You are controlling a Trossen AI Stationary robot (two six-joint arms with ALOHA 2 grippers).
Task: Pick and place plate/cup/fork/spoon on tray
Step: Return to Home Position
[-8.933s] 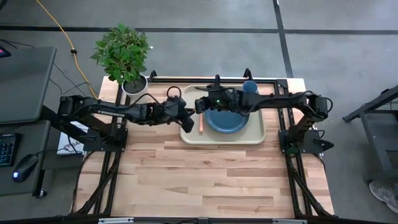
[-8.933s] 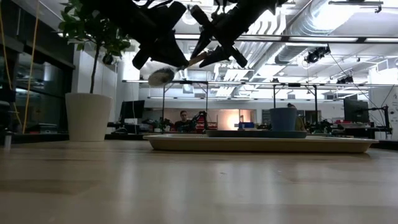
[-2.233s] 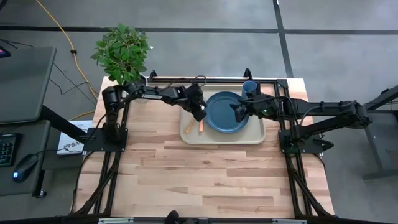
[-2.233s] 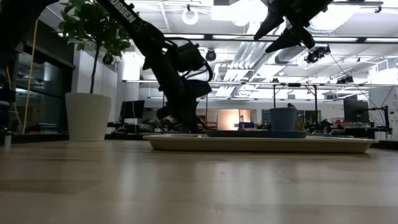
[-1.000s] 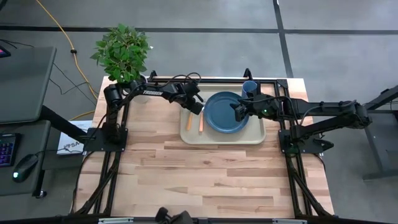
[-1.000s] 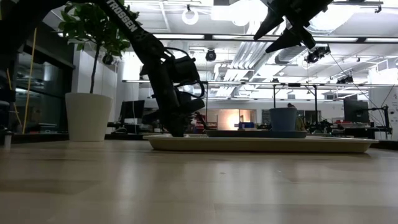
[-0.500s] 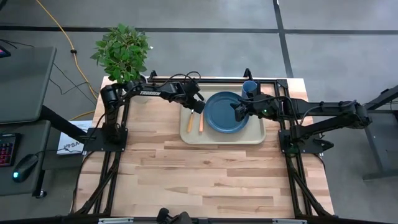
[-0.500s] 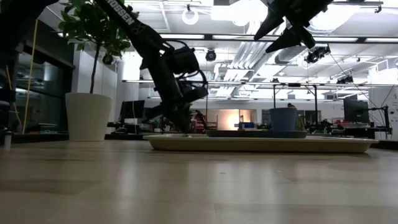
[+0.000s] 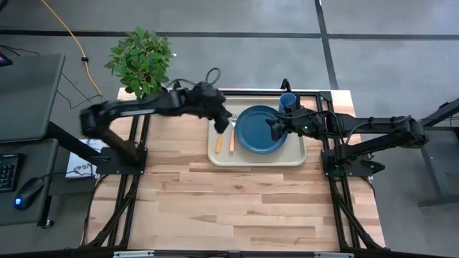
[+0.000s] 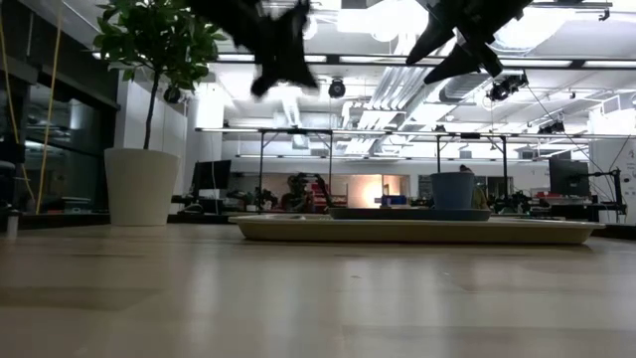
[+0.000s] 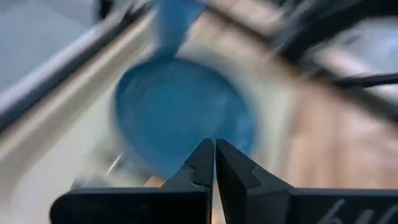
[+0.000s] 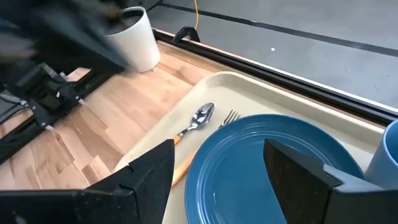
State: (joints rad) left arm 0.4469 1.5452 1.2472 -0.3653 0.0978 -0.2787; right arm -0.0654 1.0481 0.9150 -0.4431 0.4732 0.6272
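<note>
The beige tray point(image 9: 294, 159) lies at the table's far middle. On it rest the dark blue plate point(image 9: 259, 130), the light-blue cup point(image 9: 288, 101) at its far right corner, and, left of the plate, the spoon point(image 9: 218, 142) and the fork point(image 9: 232, 137), side by side and flat. My left gripper point(image 9: 221, 124) is shut and empty, high above the tray's left part; it is blurred in the low view point(image 10: 279, 45). My right gripper point(image 9: 275, 130) hangs open and empty above the plate point(image 12: 273, 168).
A potted plant in a white pot point(image 9: 153, 94) stands at the table's far left corner, and shows in the low view point(image 10: 140, 186). The black frame rail point(image 9: 244, 92) runs along the far edge behind the tray. Bare wood point(image 9: 237, 208) fills the near half.
My left gripper has risen from just above the tray's left part to high over it, and its arm has swung toward the table's left edge, blurred in motion. The spoon and fork stay flat on the tray.
</note>
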